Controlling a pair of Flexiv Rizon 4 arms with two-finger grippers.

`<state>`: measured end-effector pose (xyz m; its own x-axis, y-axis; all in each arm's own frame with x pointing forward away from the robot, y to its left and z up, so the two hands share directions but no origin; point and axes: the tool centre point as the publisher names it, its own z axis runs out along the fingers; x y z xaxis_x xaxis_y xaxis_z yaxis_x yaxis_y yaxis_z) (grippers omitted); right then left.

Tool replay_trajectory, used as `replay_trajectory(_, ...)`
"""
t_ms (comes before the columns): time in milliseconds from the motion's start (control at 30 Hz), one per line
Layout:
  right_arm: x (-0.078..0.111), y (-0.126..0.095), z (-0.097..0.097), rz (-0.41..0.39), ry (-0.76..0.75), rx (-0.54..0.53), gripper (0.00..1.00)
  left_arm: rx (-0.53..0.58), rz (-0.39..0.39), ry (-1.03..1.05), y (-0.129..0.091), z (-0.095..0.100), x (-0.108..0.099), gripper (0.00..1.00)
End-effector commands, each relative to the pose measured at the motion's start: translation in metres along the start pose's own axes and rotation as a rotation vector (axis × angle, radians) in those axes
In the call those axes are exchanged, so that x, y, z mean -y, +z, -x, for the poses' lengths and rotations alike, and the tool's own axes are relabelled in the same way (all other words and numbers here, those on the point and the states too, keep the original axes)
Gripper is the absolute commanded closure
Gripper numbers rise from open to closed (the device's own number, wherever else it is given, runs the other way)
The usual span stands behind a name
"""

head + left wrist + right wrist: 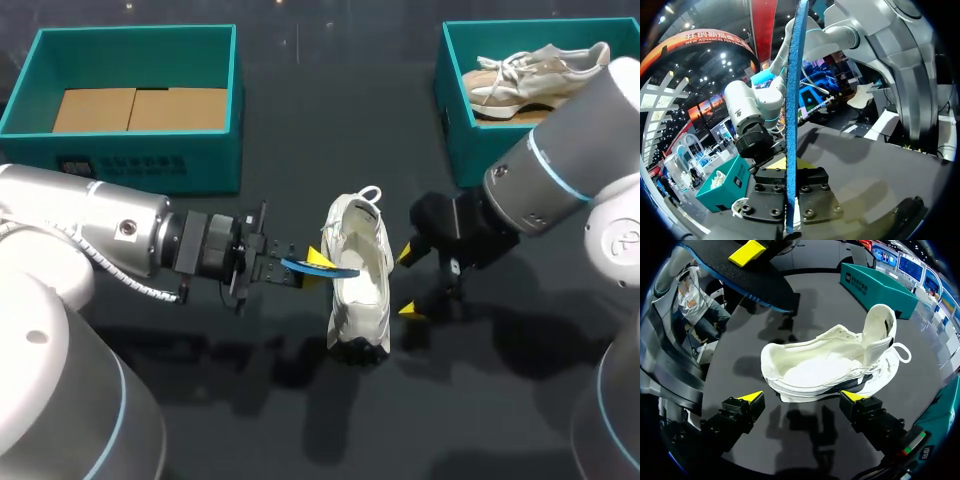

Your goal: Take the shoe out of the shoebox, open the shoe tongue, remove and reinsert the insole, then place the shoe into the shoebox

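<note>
A white shoe (362, 285) rests on the dark table, toe toward the far side and heel toward the near edge. Its wide-open mouth faces the right wrist view (832, 367). My left gripper (314, 262) is shut on a blue insole (322, 268), held level just left of the shoe and above its edge. Seen from the left wrist, the insole (792, 100) stands edge-on between the fingers. My right gripper (408, 282) is open beside the shoe's right side; its yellow tips (804, 397) straddle the sole without touching it.
A teal shoebox (130, 160) lined with cardboard stands at the back left. Another teal shoebox (455, 120) at the back right holds a beige shoe (535, 70). Bare table lies in front of the white shoe.
</note>
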<state>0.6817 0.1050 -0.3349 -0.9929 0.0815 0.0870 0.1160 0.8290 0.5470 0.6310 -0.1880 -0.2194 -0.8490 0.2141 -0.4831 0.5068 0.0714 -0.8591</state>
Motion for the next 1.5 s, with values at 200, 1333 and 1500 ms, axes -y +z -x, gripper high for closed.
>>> replay_trajectory(200,0.0,0.021,0.001,0.004,0.03,0.006,0.0,-0.01,-0.016,0.013,0.016,0.007,-0.014,1.0)
replay_trajectory(1333,0.005,0.019,-0.001,0.014,0.092,0.04,0.0,-0.057,-0.131,0.09,0.053,0.006,-0.038,1.0)
replay_trajectory(1500,0.005,0.019,-0.001,0.014,0.092,0.04,0.0,-0.048,-0.126,0.099,0.06,0.005,-0.04,1.0)
